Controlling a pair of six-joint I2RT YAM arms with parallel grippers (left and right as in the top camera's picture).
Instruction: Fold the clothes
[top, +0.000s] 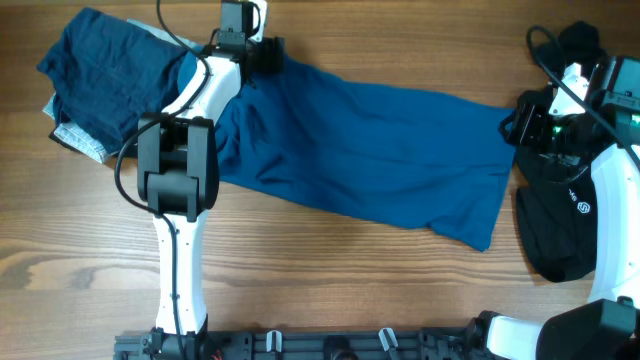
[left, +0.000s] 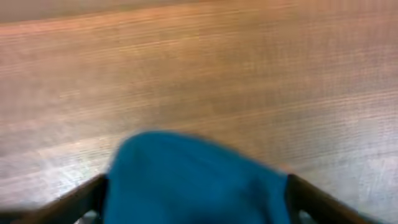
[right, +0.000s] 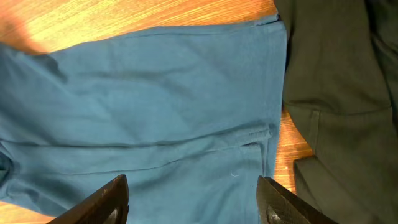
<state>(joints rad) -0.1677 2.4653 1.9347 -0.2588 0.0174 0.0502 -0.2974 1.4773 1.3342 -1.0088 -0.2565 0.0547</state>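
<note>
Wooden table bears blue garment, navy pile, perhaps black clothing.

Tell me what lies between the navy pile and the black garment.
The spread blue garment fills that stretch; the overhead view shows it.

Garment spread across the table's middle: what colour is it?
The garment is plain teal blue, clearest in the overhead view.
</note>
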